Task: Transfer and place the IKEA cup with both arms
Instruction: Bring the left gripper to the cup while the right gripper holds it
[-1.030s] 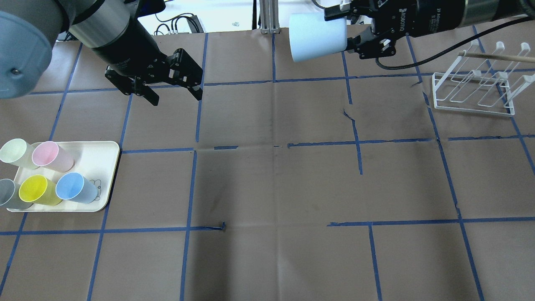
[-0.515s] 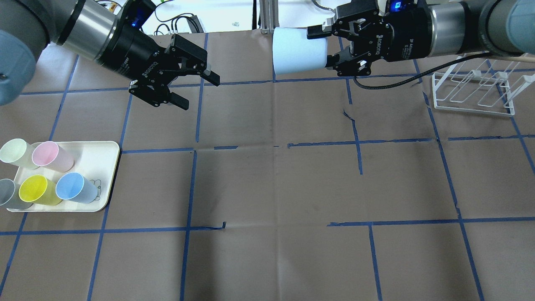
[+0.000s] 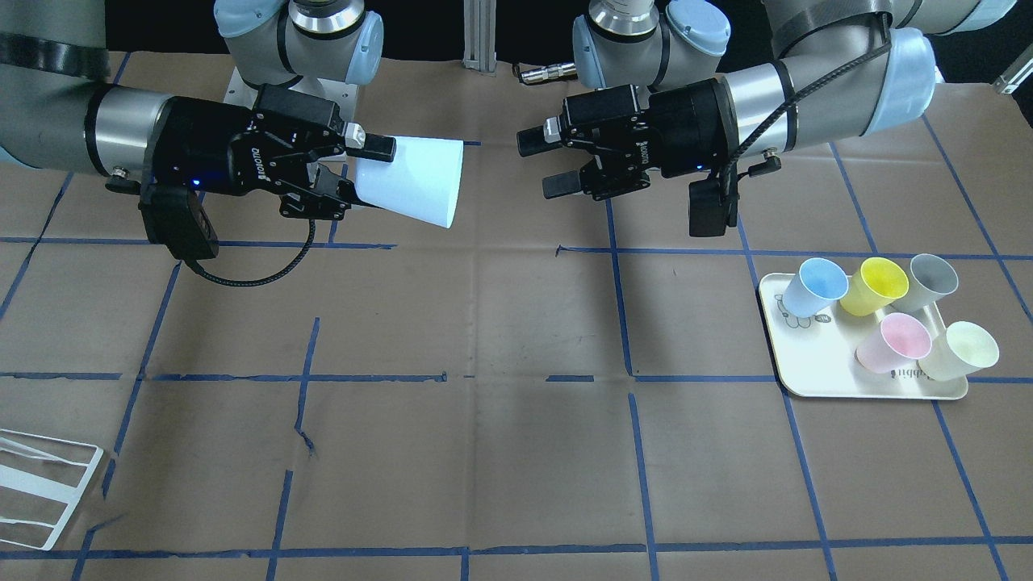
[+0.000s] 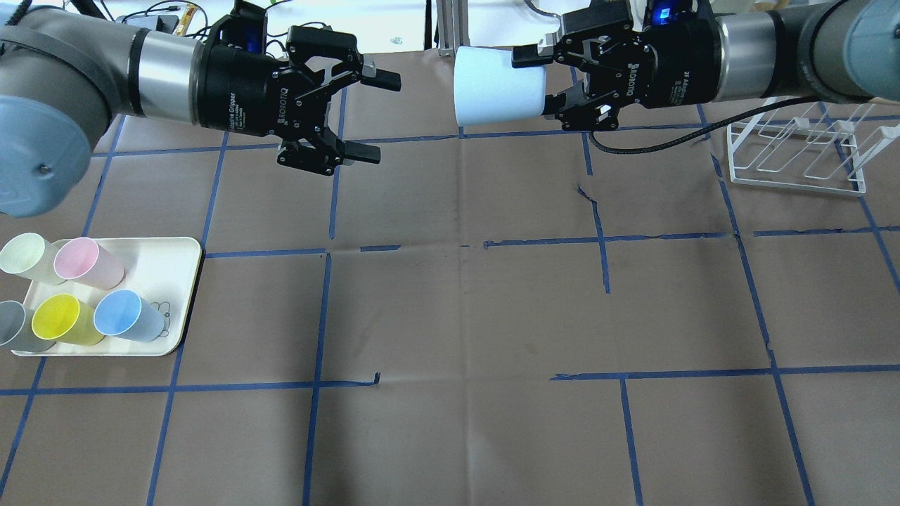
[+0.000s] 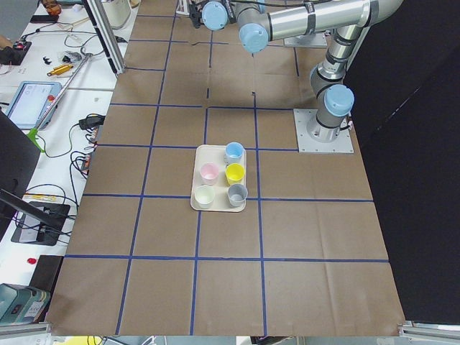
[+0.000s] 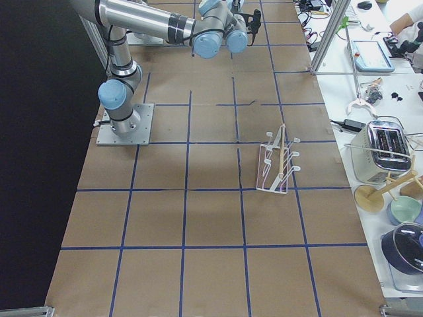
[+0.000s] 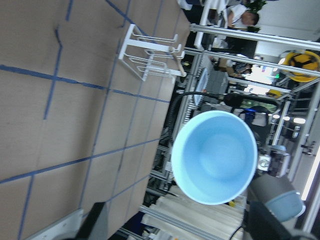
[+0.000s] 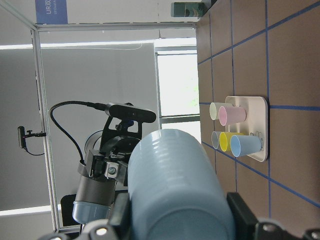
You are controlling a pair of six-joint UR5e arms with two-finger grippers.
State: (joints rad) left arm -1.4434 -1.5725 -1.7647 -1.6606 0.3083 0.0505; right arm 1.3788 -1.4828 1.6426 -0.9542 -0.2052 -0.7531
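Note:
The IKEA cup [image 4: 496, 86], a pale-blue tumbler, is held on its side above the far middle of the table. My right gripper [image 4: 541, 84] is shut on its base end. The mouth points at my left gripper [image 4: 380, 117], which is open and level with the cup, a short gap away. In the front-facing view the cup [image 3: 411, 190] sits in the right gripper [image 3: 363, 171], facing the open left gripper [image 3: 539, 165]. The left wrist view looks straight into the cup's blue inside [image 7: 215, 157]. The right wrist view shows its outer wall [image 8: 175, 185].
A cream tray [image 4: 169, 267] at the near left holds a second blue cup [image 4: 126, 316], a yellow cup [image 4: 65, 320], a pink cup [image 4: 84, 261], and pale-green and grey cups. A white wire rack [image 4: 801, 151] stands at the far right. Brown paper with blue tape lines covers the table.
My left gripper has swung up and to the right, turning level to face the cup's mouth. My right gripper has brought the cup slightly left and levelled it.

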